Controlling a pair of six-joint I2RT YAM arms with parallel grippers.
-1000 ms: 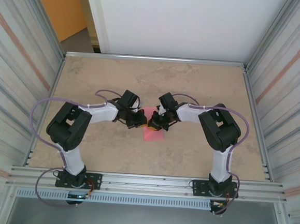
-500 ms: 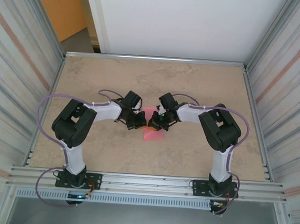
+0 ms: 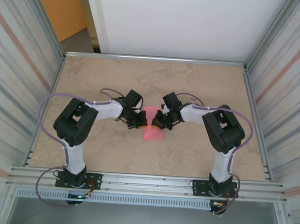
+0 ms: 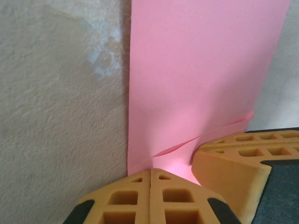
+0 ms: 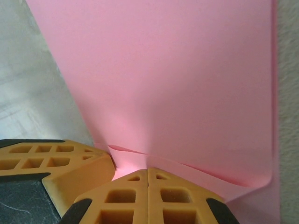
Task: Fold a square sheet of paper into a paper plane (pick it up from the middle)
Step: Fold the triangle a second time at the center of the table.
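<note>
The square sheet of paper (image 3: 153,133) lies pink at the table's middle, with a raised fold line across its middle. My left gripper (image 3: 138,123) and right gripper (image 3: 156,124) meet tip to tip over it. In the left wrist view the left gripper (image 4: 150,171) is shut, its tips pinching the sheet's middle fold by the left edge, with the other arm's orange fingers (image 4: 233,161) close on the right. The right gripper (image 5: 148,169) is likewise shut on the sheet's middle fold, beside the left arm's fingers (image 5: 56,161). No folded plane shows.
The beige table (image 3: 203,90) has metal rails along its sides and corrugated walls (image 3: 286,102) on both sides. A white panel (image 3: 178,21) stands behind the far edge. Both arms' elbows (image 3: 74,121) bulge outwards from the middle.
The left arm's elbow has swung a little to the right and the right arm's elbow slightly outwards. Both grippers stay together at the sheet, which has barely shifted.
</note>
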